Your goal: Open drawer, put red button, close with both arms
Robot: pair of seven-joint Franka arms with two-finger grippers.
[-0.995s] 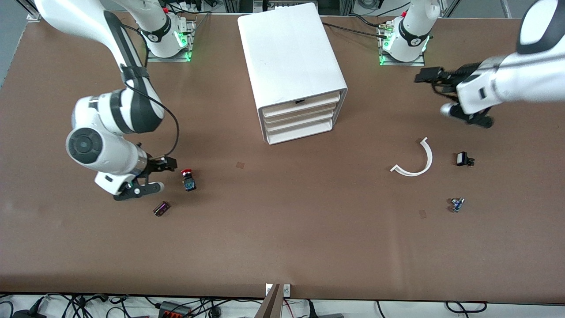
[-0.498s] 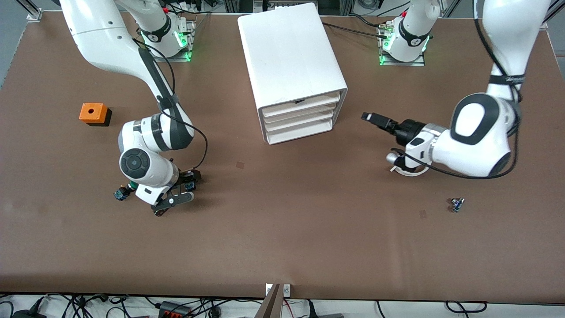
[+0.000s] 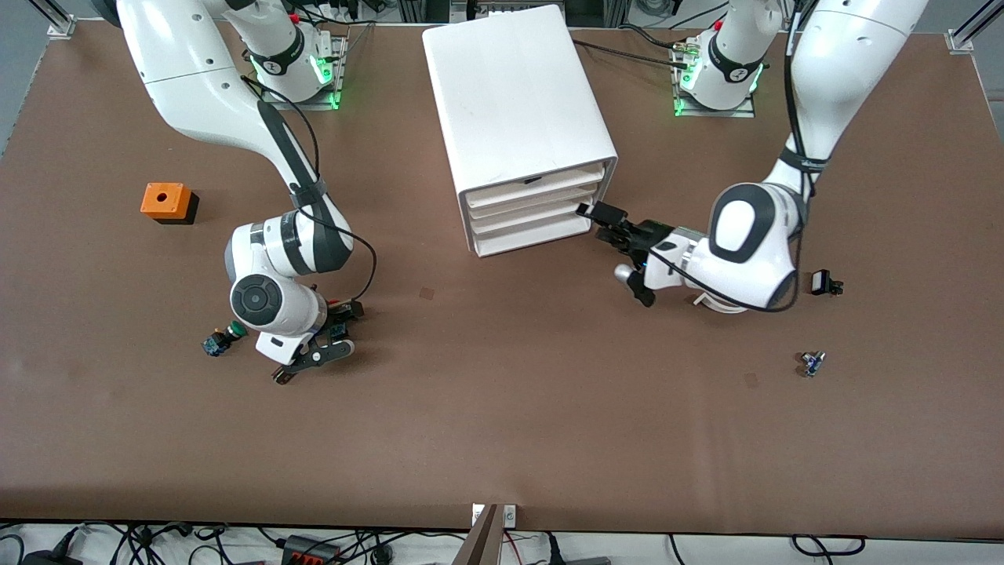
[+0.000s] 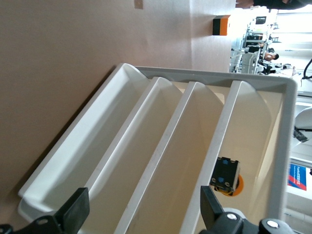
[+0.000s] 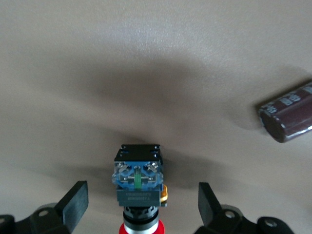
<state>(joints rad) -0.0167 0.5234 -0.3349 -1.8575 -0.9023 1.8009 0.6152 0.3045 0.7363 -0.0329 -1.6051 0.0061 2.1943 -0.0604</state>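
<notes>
red button [image 5: 139, 181] between spread fingers [image 5: 75, 202]

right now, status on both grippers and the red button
Right gripper open, fingers either side of the red button on the table. Left gripper open at the cabinet front; drawer shut. Nothing in the way.

The right arm reaches down from its base and bends sharply at the elbow, its wrist angled low toward the table at the right arm's end. The right hand [image 3: 333, 333] sits close above the table with its two fingers [image 5: 73, 202] spread wide apart, nothing clamped between them. The left arm comes down from its base, folds at a rounded elbow and stretches level toward the middle of the table. The left hand [image 3: 600, 216] points forward, its fingers [image 4: 75, 212] likewise spread open and holding nothing.
</notes>
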